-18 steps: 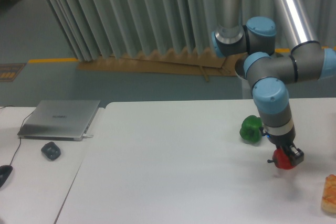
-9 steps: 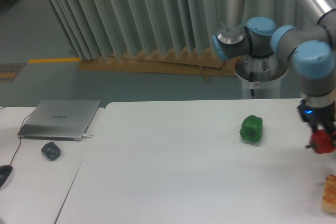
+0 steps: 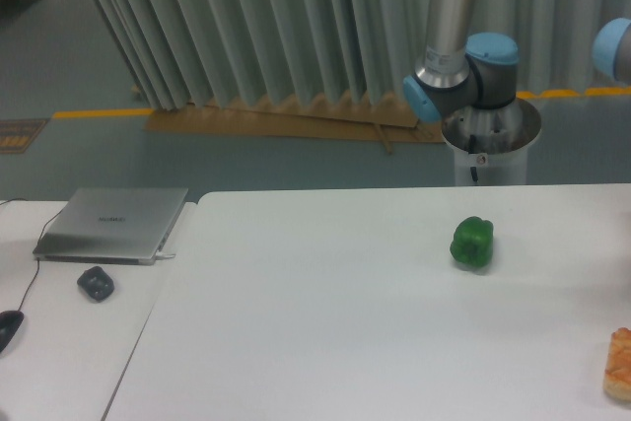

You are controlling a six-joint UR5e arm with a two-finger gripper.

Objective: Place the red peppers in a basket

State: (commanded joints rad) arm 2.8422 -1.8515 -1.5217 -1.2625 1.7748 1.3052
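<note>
I cannot see my gripper now, so I cannot tell if it is open or closed, or if it has hold of anything. A second ago it was low at the right side of the picture, pinching the red pepper on the table. Half a second ago it was up at the right edge with the pepper still in its grip. Now both have gone out past the right edge, and I can see no basket either. So I think the pepper is being carried to a basket that is off to the right, and the drop is not done yet as far as I can tell. Closest to me, at the lower right edge, a bit of an orange thing (image 3: 619, 364) peeks in. On the left lie a dark mouse (image 3: 96, 284) and a closed laptop (image 3: 113, 223). The green pepper (image 3: 472, 242) sits alone on the white table (image 3: 325, 322), right of the middle, and it has not moved. Behind it stands the arm's base (image 3: 490, 140), and far back hangs a gray curtain (image 3: 246, 27).
</note>
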